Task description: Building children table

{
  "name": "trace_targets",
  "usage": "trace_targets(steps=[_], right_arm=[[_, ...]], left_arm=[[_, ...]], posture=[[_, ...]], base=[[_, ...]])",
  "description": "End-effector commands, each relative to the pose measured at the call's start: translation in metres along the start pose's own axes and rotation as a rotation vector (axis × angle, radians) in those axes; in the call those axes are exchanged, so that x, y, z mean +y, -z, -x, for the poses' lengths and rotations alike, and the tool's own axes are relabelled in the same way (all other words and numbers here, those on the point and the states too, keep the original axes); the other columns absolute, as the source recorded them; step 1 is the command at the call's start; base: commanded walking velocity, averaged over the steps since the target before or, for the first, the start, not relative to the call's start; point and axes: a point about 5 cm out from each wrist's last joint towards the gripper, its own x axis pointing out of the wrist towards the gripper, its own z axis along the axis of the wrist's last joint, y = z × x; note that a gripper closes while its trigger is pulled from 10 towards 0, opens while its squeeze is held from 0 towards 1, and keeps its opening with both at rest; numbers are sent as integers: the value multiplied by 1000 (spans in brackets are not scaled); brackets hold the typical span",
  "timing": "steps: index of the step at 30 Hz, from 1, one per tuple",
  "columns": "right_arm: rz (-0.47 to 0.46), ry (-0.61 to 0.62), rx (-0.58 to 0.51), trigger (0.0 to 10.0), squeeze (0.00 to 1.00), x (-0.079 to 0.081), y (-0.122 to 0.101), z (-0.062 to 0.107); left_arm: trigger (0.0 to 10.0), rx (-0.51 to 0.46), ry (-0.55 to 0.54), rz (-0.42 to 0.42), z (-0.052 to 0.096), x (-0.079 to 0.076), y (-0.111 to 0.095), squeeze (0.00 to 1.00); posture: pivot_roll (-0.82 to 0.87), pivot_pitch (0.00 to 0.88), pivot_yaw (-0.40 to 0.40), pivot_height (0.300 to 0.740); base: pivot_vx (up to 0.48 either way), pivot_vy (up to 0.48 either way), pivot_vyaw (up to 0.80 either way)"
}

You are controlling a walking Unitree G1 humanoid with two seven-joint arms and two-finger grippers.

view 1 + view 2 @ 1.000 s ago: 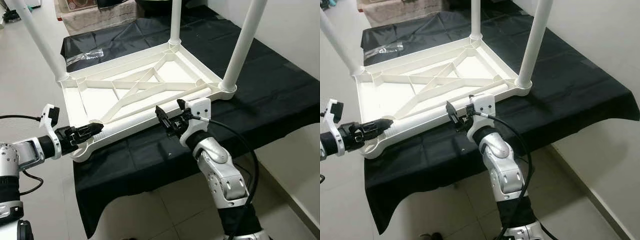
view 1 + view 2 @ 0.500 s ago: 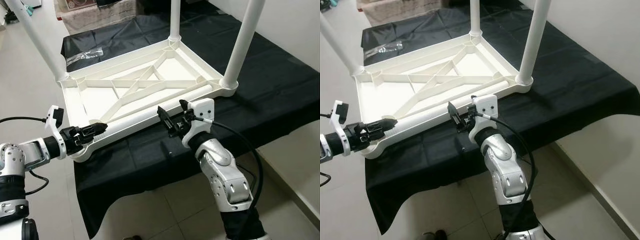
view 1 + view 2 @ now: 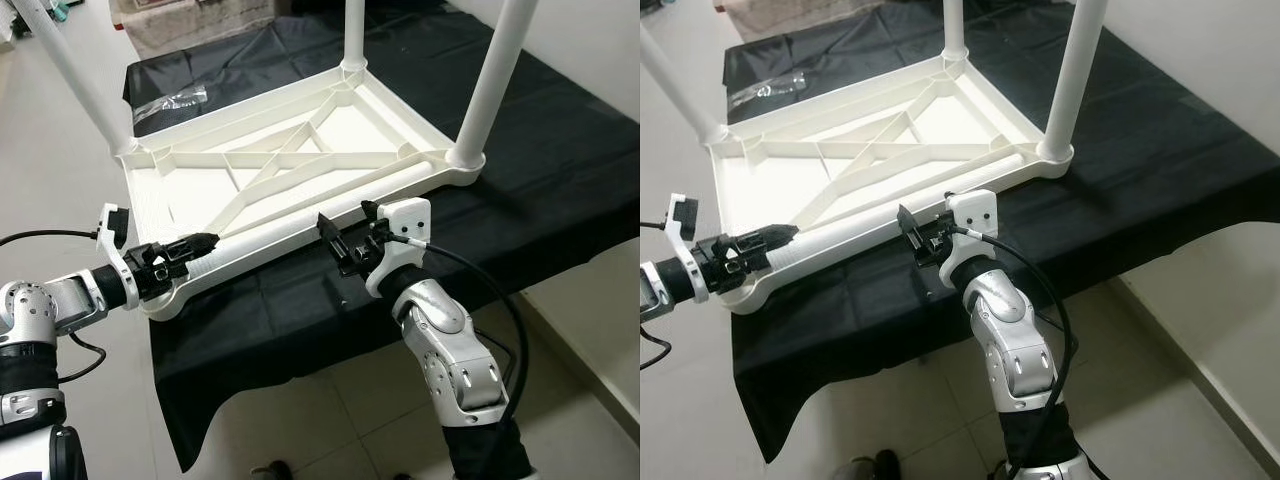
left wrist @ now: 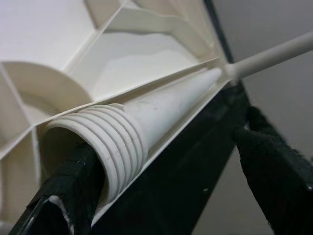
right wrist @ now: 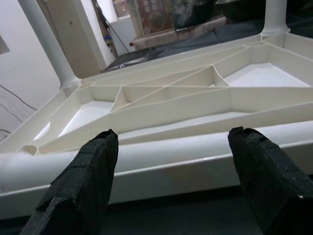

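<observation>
One loose leg lies along the tabletop's near edge.

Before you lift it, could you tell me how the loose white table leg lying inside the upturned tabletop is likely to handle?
The loose leg is a round, tapered tube, so it would probably roll once free of the tabletop rim. It looks like hollow plastic: likely light and stiff. The left gripper is at its threaded end, where the ridges may aid grip.

1 tabletop, 3 legs fitted, 1 loose leg, 1 bag.
</observation>
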Motion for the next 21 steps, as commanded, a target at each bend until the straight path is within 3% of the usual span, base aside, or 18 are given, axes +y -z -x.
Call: trace_targets(steps=[1,12,18,19,20,21], right_arm=[[-9,-14,18,10000,0,5,4,2],[-11,-18,19,10000,0,7,4,0],[-7,-14,19,10000,0,4,2,2],[-5,-13,19,10000,0,4,2,2],[-5,-13,19,10000,0,4,2,2],[-3,-12,18,10000,0,3,1,2]], left_arm=[[10000,-6,61,-4,1,-8,-2,0],[10000,33,170,17,7,-21,1,0],[10000,114,225,46,6,-23,19,0],[9059,123,213,48,4,-22,23,0],[9059,123,213,48,4,-22,23,0],[7412,127,205,49,3,-20,25,0]], posture=[[35,269,99,740],[38,269,95,740],[25,271,97,740],[18,271,98,740],[18,271,98,740],[18,271,98,740]], base=[[0,0,0],[0,0,0],[0,0,0],[0,0,0],[0,0,0],[0,0,0]])
